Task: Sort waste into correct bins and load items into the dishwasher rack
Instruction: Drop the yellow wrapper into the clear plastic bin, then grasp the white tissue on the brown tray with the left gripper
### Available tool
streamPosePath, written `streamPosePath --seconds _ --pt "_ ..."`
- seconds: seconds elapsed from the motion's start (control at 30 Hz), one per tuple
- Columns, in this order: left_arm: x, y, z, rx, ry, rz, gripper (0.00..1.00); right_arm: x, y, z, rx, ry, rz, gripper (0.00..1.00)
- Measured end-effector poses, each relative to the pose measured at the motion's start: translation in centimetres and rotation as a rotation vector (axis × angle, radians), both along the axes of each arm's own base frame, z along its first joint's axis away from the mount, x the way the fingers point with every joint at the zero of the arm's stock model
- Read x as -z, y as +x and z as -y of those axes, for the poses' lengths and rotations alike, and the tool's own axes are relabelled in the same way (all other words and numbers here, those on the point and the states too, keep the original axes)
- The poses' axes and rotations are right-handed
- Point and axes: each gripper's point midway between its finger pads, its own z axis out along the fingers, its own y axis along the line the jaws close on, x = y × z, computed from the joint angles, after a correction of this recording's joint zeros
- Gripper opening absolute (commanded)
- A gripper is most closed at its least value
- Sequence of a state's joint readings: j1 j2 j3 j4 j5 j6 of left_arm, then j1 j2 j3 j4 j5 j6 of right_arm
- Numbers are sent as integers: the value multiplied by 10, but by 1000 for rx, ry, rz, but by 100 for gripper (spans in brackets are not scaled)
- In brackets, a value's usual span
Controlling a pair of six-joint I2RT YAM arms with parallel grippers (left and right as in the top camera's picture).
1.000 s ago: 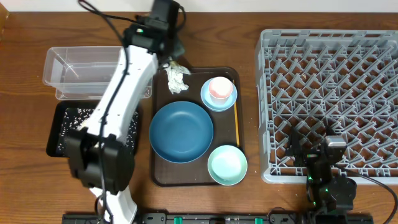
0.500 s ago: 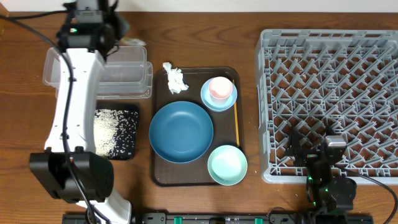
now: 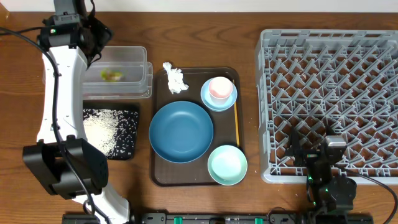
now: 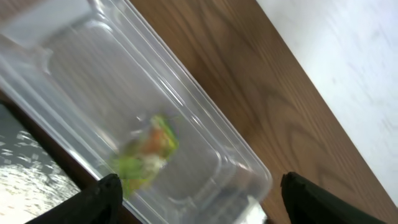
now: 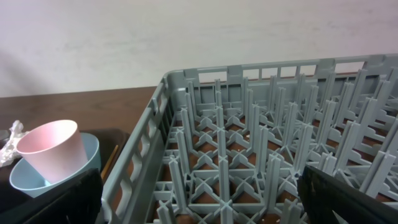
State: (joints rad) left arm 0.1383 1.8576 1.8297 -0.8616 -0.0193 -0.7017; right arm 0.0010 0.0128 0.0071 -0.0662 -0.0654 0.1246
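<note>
The left end effector [image 4: 200, 188] hovers over the clear tub [image 3: 134, 56], fingers spread wide with nothing between them. The yellow-green snack wrapper [image 3: 112, 75] is still dropping into the tub beneath. The crumpled tissue [image 3: 176, 78] is probably next. It sits at the back-left corner of the brown tray [image 3: 163, 171], to the right of that end effector and just past the tub's right end, its long axis roughly front to back. The left arm is far nearer. The right end effector [image 5: 199, 190], fully open and empty, hangs over the rack's [image 3: 266, 106] near-left corner.
</note>
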Motion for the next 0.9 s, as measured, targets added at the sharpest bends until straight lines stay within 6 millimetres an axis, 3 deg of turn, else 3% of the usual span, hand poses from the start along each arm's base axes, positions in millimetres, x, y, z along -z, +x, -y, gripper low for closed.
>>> streamPosePath --seconds 0.2,0.47,0.57,0.73,0.9 --pt "-6 12 48 219 -118 55 86 0 0 0 0 0 0 99" --pt "-8 3 165 561 -102 44 86 0 0 0 0 0 0 99" --pt "-5 -5 198 627 -48 26 86 0 0 0 0 0 0 99" --pt "20 -9 218 649 20 -40 86 0 0 0 2 0 0 99" --pt "84 0 212 626 64 -185 85 0 0 0 2 0 0 99"
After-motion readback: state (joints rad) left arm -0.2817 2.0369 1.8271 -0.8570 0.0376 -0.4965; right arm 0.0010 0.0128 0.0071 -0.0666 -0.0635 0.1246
